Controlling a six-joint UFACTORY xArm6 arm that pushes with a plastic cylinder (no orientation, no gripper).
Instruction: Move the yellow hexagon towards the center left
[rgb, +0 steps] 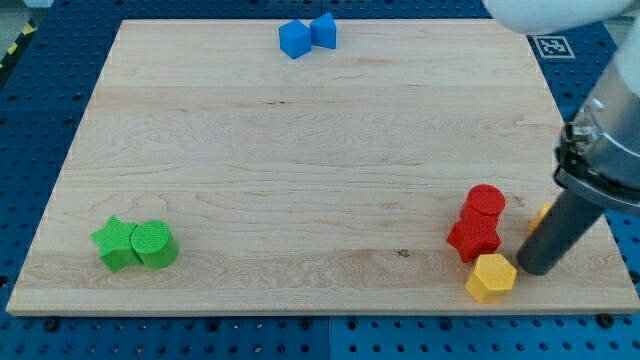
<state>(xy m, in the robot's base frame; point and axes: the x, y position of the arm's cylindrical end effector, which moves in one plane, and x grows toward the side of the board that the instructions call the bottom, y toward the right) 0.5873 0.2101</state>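
Observation:
The yellow hexagon (492, 277) lies near the view's bottom right corner of the wooden board (300, 150). My tip (534, 270) is just to the right of the yellow hexagon, close to it or touching it. A red cylinder (486, 201) and a red star-shaped block (473, 237) sit together just above the hexagon. A sliver of another yellow or orange block (540, 214) shows behind the rod, mostly hidden.
Two blue blocks (307, 36) sit together at the view's top centre. A green star (115, 243) and a green cylinder (153, 243) sit together at the view's bottom left. The board's right edge is close to the rod.

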